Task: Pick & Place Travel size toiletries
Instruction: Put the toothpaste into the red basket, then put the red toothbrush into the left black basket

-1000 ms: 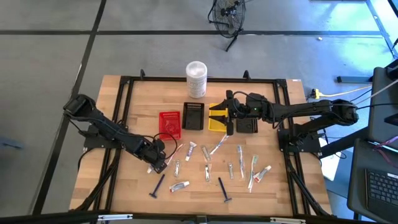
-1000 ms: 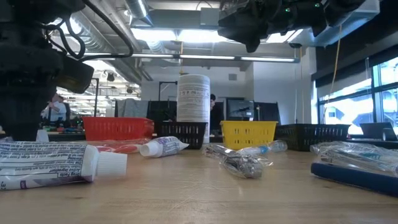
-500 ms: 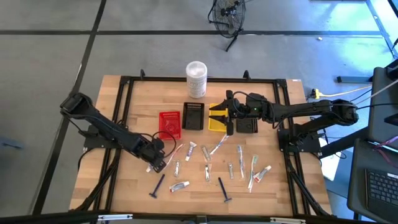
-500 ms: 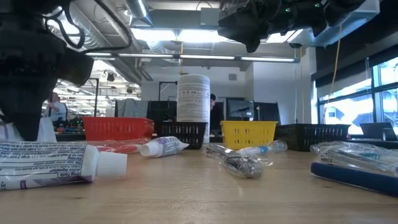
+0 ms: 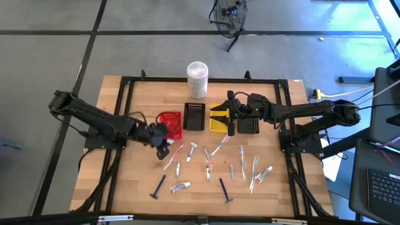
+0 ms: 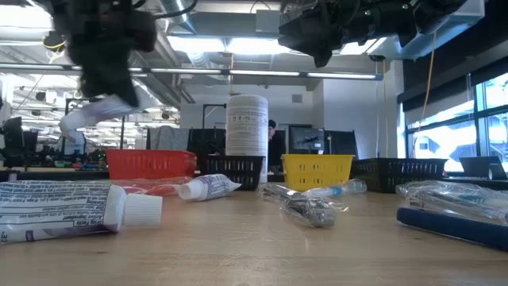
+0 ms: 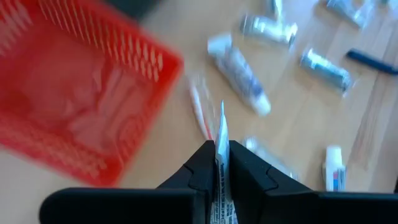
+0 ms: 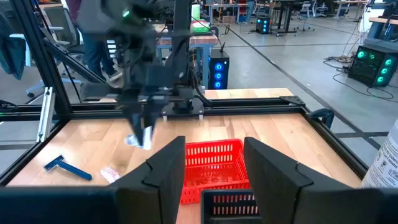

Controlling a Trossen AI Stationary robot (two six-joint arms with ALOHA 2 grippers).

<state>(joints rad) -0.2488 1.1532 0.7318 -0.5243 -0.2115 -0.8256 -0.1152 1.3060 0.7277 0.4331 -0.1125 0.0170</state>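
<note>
Left gripper (image 5: 164,139): raised off the table just beside the near edge of the small red rectangular plastic basket (image 5: 170,125), fingers clenched on a small white toiletry tube (image 7: 221,163); in the low view the tube (image 6: 91,111) hangs clear above the table.

Right gripper (image 5: 227,120): waiting over the small yellow rectangular basket (image 5: 217,119) in the far centre, fingers partly open and holding nothing.

Progress, as judged: early. One tube is lifted and looks bound for the red basket, whose floor appears bare in the left wrist view. The other baskets look empty.

Left to do: nearly all the travel size toiletries lie loose on the near half of the table. Among them: a white tube with blue print (image 5: 192,151), a slim pale toothbrush (image 5: 219,146), a dark blue razor at near left (image 5: 158,187), a second dark blue razor (image 5: 225,192), a white tube with a red cap at near right (image 5: 264,174), several small silvery pieces (image 5: 209,175) between them.

Other containers: two small black rectangular baskets, one (image 5: 194,116) between red and yellow, one (image 5: 249,125) right of yellow; a tall white cylindrical container (image 5: 197,79) at the far edge.

Surface: pale wooden tabletop (image 5: 281,194) inside a black metal frame.

Room: grey floor with dark seams; open workshop with ceiling strip lights, desks and monitors behind.
</note>
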